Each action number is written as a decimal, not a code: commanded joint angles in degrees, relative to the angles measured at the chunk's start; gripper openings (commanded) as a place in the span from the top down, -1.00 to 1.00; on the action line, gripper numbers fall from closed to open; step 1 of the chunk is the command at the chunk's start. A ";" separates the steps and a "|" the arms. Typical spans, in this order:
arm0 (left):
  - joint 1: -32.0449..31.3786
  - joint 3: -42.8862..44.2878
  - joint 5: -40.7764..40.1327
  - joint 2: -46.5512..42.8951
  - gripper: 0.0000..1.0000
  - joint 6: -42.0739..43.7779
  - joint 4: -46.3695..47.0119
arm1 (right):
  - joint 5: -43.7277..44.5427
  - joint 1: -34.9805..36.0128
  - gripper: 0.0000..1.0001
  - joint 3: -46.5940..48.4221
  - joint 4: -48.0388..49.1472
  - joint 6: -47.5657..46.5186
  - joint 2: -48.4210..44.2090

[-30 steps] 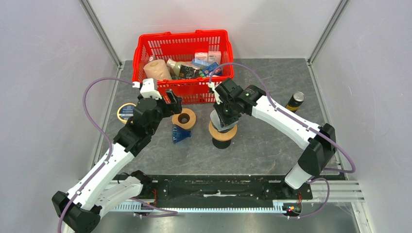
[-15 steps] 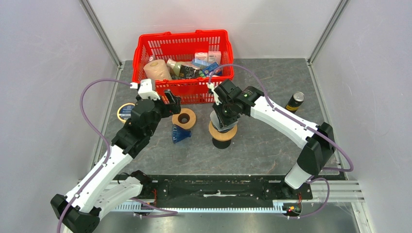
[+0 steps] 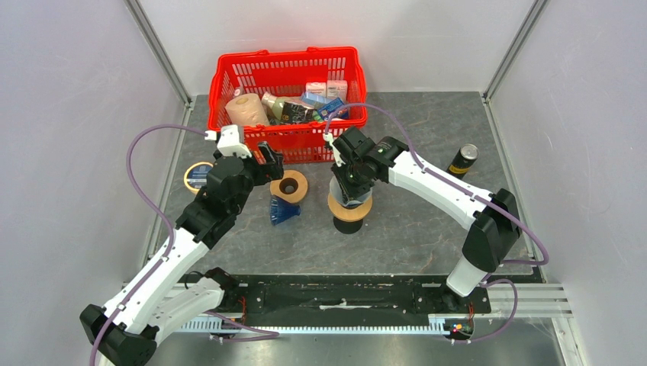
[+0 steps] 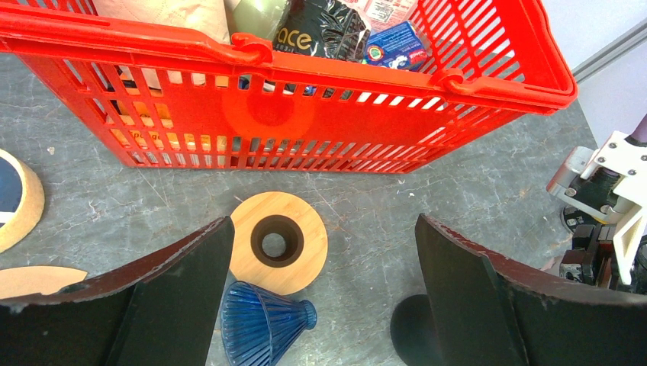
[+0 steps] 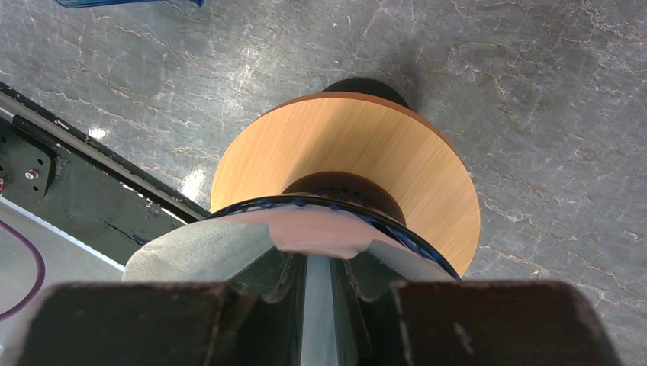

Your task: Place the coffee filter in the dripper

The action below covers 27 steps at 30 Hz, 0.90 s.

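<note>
The dripper [image 3: 351,212] stands at the table's middle, a black cylinder with a tan wooden collar [image 5: 381,152]. My right gripper [image 3: 349,191] hangs right over its mouth and hides it from above. In the right wrist view this gripper [image 5: 317,286] is shut on the white coffee filter [image 5: 206,248]. The paper bulges out at the dripper's dark rim [image 5: 336,202]. My left gripper [image 3: 267,162] is open and empty. In the left wrist view it [image 4: 322,229] hovers over the separate wooden ring [image 4: 278,242] and the blue ribbed cone [image 4: 263,324].
A red basket [image 3: 286,145] full of groceries stands at the back. A tape roll [image 3: 197,175] lies at the left and a can [image 3: 463,159] at the right. A brown paper piece [image 4: 38,278] lies by my left finger.
My right gripper has shifted slightly left over the dripper, still holding the filter. My left arm has stayed where it was.
</note>
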 commanded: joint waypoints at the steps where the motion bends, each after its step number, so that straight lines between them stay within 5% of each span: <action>1: 0.27 -0.01 -1.12 -0.74 -0.90 -0.07 1.56 | 0.33 0.40 0.54 -0.49 1.17 0.30 0.68; 27: 0.26 -0.03 -2.35 -0.91 -0.90 0.20 1.47 | 0.46 0.49 0.18 -0.67 0.56 1.10 1.31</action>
